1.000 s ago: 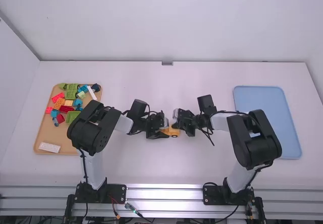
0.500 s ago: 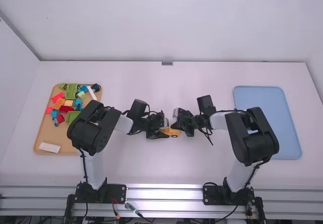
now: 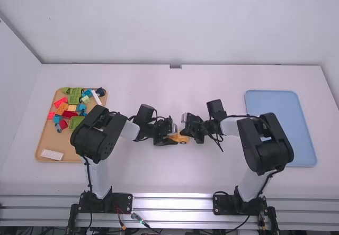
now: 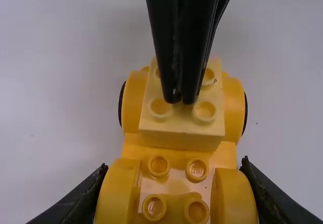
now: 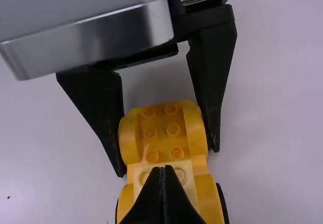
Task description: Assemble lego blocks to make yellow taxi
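Over the middle of the table, my left gripper (image 3: 170, 137) and my right gripper (image 3: 185, 131) meet at a yellow car base (image 3: 184, 139). In the left wrist view, my left gripper (image 4: 174, 166) has one finger against each side of the base's studded end (image 4: 175, 182). A pale yellow brick (image 4: 177, 138) sits between the wheels. Pressed together, the tips of my right gripper (image 5: 162, 169) are over that brick (image 5: 189, 183), with nothing visible between them; they cover part of its studs.
At the left, a tan tray (image 3: 50, 149) holds several coloured bricks, a green plate (image 3: 75, 121) and a white piece (image 3: 52, 154). A light blue tray (image 3: 270, 105) lies at the right.
The right arm's elbow has shifted slightly to the left, its gripper staying about where it was. My left arm has kept still, holding the base.
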Tool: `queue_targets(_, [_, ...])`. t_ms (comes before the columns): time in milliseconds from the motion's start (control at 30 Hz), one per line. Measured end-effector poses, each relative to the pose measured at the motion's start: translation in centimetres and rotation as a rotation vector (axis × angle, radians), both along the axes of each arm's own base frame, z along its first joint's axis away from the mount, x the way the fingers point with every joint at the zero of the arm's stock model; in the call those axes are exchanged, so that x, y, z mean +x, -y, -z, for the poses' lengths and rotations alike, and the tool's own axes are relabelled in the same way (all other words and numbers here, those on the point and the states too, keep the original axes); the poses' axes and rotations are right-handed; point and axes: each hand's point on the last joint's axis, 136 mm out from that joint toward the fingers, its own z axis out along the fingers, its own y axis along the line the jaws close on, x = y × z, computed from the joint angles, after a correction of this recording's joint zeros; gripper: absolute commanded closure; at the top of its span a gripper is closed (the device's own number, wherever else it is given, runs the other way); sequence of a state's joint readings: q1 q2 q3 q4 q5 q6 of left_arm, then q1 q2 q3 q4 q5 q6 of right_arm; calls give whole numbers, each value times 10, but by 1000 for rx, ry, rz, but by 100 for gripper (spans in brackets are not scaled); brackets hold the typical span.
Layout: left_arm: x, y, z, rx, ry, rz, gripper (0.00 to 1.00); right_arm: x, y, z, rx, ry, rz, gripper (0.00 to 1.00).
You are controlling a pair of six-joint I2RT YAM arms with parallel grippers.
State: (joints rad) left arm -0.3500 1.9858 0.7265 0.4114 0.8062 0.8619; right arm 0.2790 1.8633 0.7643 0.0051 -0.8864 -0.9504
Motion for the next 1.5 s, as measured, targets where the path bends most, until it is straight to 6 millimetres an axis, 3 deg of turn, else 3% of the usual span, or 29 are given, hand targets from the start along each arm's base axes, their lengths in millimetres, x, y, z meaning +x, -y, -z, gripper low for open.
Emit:
queue_targets(767, [0, 0, 0, -1, 2, 0, 56, -2, 1, 1, -50, -12, -4, 100])
queue_targets(1167, [1, -2, 1, 3, -6, -11, 57, 2, -7, 2, -171, 23, -5, 100])
queue_targets(1367, [2, -2, 0, 2, -2, -10, 57, 2, -4, -1, -122, 52, -44, 100])
queue_targets(1500, [1, -1, 0, 2, -3, -8, 57, 3, 12, -5, -58, 71, -57, 100])
